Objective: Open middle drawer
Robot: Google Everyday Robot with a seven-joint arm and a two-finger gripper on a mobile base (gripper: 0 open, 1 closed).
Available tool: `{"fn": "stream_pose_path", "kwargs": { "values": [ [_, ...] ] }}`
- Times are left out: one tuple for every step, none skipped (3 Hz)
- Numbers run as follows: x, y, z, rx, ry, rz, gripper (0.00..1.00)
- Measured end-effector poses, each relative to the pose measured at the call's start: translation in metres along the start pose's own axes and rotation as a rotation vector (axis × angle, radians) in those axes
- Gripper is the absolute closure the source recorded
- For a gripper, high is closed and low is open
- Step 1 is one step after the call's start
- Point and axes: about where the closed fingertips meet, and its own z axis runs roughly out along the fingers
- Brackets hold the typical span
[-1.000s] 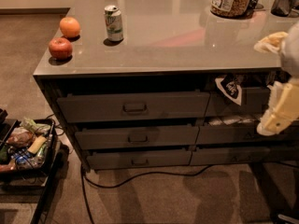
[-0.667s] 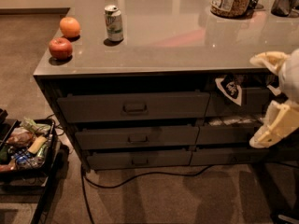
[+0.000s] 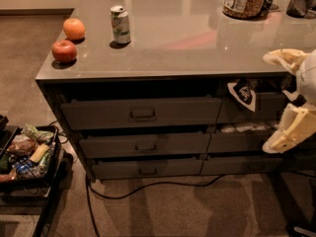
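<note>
Right of the middle drawer (image 3: 145,144), gripper (image 3: 269,102) (fingers spread) has turned and dipped slightly.

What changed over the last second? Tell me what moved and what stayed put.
The gripper, at the right edge in front of the right-hand drawers, has dropped lower and turned slightly. It does not appear to have taken hold of anything. The middle drawer is as it was, untouched. The can, apple and orange on top have not moved.
</note>
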Motion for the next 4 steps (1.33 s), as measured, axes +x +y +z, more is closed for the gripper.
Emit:
{"fn": "stream_pose_path", "kwargs": {
  "values": [
    [0.000, 0.003, 0.011, -0.060, 0.058, -0.032, 0.00],
    [0.005, 0.026, 0.036, -0.102, 0.104, -0.085, 0.00],
    [0.041, 0.041, 0.085, -0.075, 0.051, -0.064, 0.00],
    [0.045, 0.056, 0.130, -0.016, -0.093, -0.041, 0.00]
  ]
}}
